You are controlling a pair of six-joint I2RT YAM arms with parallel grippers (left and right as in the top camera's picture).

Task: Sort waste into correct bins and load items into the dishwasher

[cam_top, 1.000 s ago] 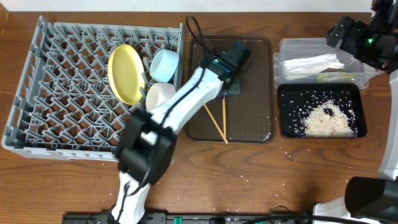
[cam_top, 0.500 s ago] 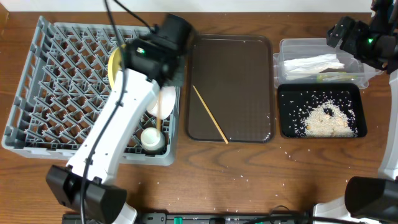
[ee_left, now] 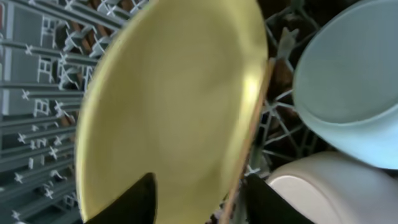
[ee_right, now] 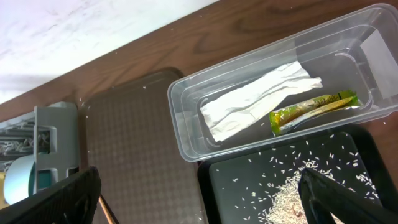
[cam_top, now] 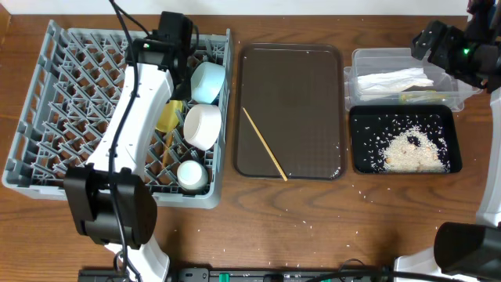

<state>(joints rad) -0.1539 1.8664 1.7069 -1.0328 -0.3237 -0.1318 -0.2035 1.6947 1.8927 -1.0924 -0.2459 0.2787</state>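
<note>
The grey dish rack [cam_top: 63, 117] holds the yellow plate [cam_top: 167, 116], the light blue bowl [cam_top: 207, 82], the white bowl [cam_top: 202, 125] and the white cup [cam_top: 192, 174]. My left gripper [cam_top: 167, 47] hangs over the plate, open [ee_left: 205, 202]. In the left wrist view one wooden chopstick [ee_left: 249, 143] lies along the edge of the plate [ee_left: 168, 106], between my fingers. The other chopstick [cam_top: 264, 155] lies on the brown tray [cam_top: 305, 94]. The clear tub [cam_top: 354, 59] holds the napkin [ee_right: 255, 102] and the chopstick sleeve [ee_right: 314, 109]. My right gripper [ee_right: 205, 205] is open above the bins.
The black tray [cam_top: 360, 157] holds a heap of rice [cam_top: 407, 150]. A few grains lie scattered on the wooden table in front of the trays [cam_top: 344, 188]. The right arm [cam_top: 442, 43] hovers at the back right corner.
My left arm swung from the brown tray to the back of the rack. One of the two chopsticks left the tray and now sits in the rack by the plate.
</note>
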